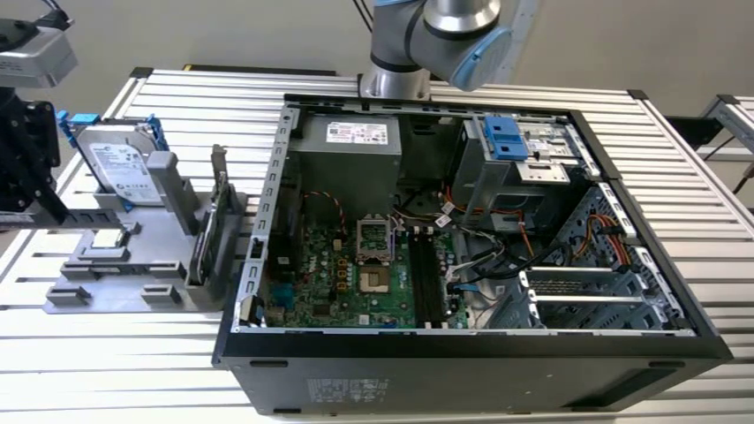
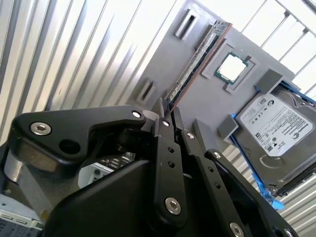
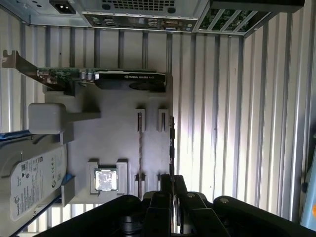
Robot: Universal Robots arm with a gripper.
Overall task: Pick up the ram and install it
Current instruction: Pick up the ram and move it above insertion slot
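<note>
End effector (image 2: pixel 169 109) tight around the ram (image 2: pixel 200 59)

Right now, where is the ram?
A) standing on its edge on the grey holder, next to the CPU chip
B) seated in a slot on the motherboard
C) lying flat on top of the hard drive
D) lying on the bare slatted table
A: in the second wrist view the ram stands on edge on the grey holder, beside the CPU chip, with the gripper at one end of it.

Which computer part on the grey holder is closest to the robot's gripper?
The ram, the long thin stick on edge: its end is right by the gripper. The chip, hard drive and card sit farther off.
</note>
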